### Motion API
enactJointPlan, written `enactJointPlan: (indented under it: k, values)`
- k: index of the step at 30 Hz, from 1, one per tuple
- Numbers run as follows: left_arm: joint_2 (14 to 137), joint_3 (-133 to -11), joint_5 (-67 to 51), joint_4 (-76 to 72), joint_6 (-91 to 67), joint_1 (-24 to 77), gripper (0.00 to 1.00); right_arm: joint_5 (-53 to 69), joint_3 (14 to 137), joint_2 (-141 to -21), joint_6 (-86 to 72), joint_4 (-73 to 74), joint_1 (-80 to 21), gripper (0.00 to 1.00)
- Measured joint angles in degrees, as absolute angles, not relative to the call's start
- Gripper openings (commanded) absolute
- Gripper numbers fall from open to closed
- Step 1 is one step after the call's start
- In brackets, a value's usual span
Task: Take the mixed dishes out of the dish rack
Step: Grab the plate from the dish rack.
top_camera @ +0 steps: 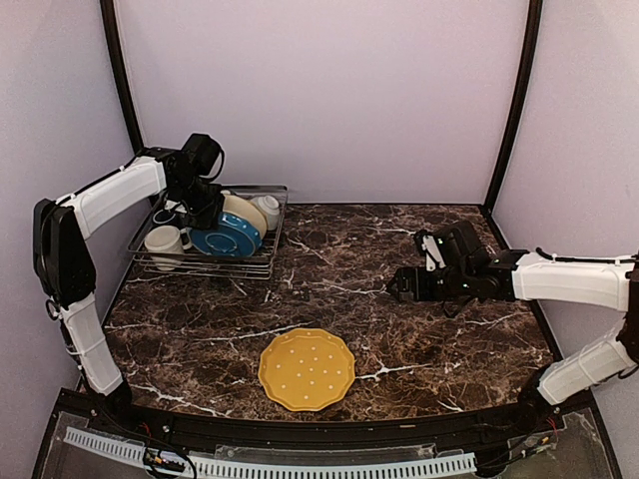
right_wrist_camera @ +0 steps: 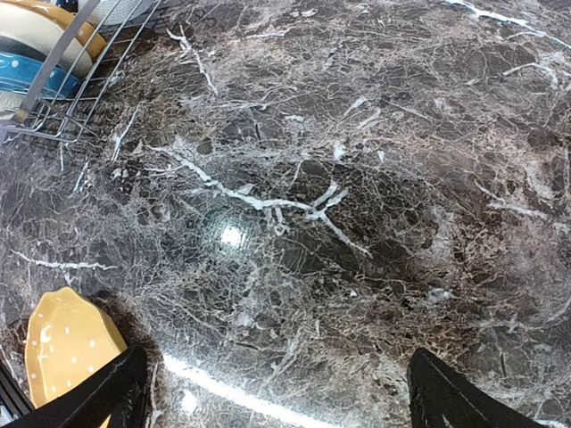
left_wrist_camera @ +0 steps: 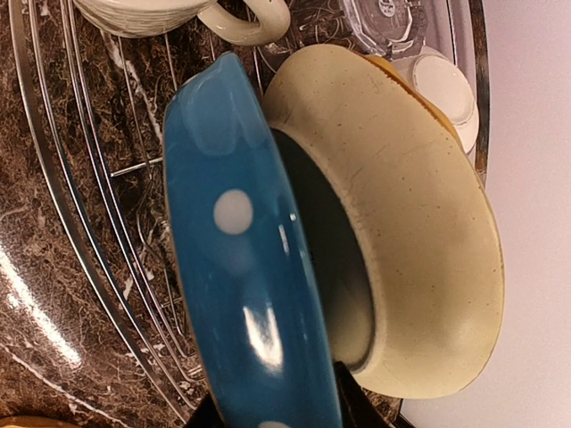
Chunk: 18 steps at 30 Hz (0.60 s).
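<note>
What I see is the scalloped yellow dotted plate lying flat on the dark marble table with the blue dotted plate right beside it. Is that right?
Not quite. The scalloped yellow dotted plate does lie flat on the dark marble table, but the blue dotted plate leans on edge in the silver wire dish rack, as the top external view shows.

Glossy glazed blue plate (left_wrist_camera: 241,294), matt speckled cream plate (left_wrist_camera: 428,205), shiny wire rack (top_camera: 205,267), polished marble table (right_wrist_camera: 357,178).

Plain pale lilac walls (top_camera: 319,90) with dark corner posts (top_camera: 514,100) enclose a dark brown, white-veined marble table (top_camera: 449,339), glossy under overhead light.
</note>
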State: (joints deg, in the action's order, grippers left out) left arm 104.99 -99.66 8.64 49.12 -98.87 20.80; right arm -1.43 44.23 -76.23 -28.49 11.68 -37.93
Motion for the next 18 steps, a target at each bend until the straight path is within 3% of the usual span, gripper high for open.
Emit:
enactJointPlan:
  k: [18]
  values:
    - [91.6,-97.0,11.8,52.1,-93.3,20.8,0.01,0.7,44.2,-76.2,-30.3,11.6,-38.1,0.99]
